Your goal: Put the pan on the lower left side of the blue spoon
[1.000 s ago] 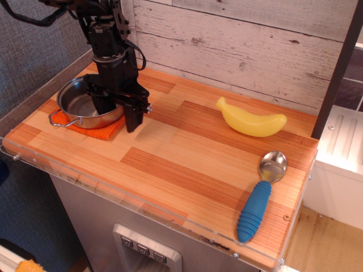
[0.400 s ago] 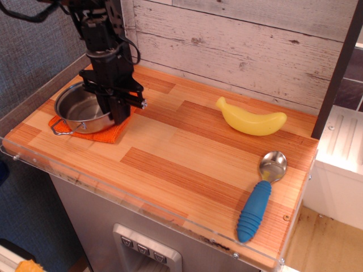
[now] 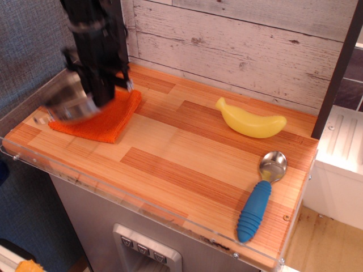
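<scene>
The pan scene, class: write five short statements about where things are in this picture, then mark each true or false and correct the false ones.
1. The pan is lifted off the orange cloth, held by the gripper. True, though motion blur hides the exact grip.
2. The blue spoon lies beside the orange cloth. False: it lies near the table's front right corner, far from the cloth.
3. The yellow banana lies behind the spoon, toward the wall. True.
4. The pan already sits beside the spoon. False: it is at the table's left end.
5. The spoon's metal bowl points toward the banana. True.
</scene>
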Motion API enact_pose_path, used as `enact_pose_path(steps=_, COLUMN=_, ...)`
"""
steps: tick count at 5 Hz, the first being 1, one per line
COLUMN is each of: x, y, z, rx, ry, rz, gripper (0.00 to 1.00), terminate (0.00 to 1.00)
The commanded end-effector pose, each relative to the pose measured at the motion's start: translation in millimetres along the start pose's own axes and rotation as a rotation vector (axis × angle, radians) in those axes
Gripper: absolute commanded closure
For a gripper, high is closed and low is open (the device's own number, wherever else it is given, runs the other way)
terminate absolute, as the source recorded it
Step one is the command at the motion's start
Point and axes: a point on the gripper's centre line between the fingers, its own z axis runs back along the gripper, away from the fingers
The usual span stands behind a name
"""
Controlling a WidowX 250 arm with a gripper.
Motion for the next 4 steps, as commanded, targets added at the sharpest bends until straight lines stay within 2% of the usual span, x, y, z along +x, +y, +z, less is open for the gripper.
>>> enact_pose_path(steps=1, x=0, y=-80, z=58, rx=-0.039, ry=-0.096, rz=-0.043, gripper=1.0, terminate=0.0)
enact_pose_path(steps=3, x=1, y=-175, z=16, rx=-0.074, ry=-0.038, rz=-0.155, gripper=1.0, terminate=0.0)
enact_pose_path(steps=4, x=-2, y=-192, z=-4, rx=-0.081, ry=0.001, rz=-0.191, gripper=1.0, terminate=0.0)
